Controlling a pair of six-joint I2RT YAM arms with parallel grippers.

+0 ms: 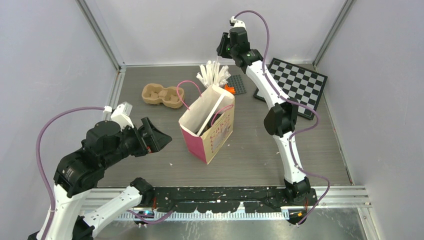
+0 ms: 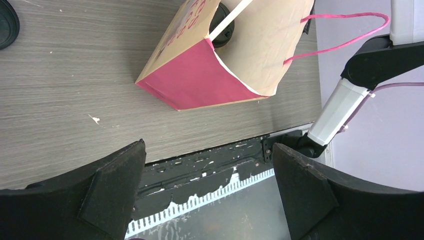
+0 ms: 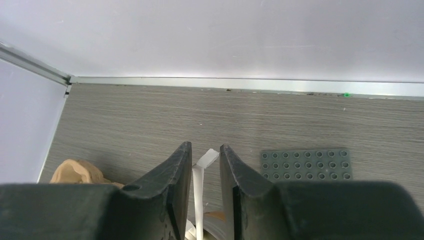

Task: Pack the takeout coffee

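Observation:
A pink and tan paper bag (image 1: 207,131) stands open mid-table. In the left wrist view the bag (image 2: 215,80) holds a coffee cup, of which only the black lid (image 2: 226,31) shows, and a leaning white stick (image 2: 231,19). I cannot make out a second cup. My left gripper (image 1: 162,136) is open and empty, left of the bag; its jaws (image 2: 208,145) stand wide apart. My right gripper (image 1: 223,50) hangs high over the cup of white sticks (image 1: 214,74). Its jaws (image 3: 205,146) are closing on one white stick (image 3: 200,200).
The tan pulp two-cup tray (image 1: 162,95) lies just behind and left of the bag and also shows in the right wrist view (image 3: 75,172). A grey studded plate (image 1: 236,84) and a checkerboard (image 1: 295,85) lie at the back right. A dark round edge (image 2: 7,22) is unidentifiable.

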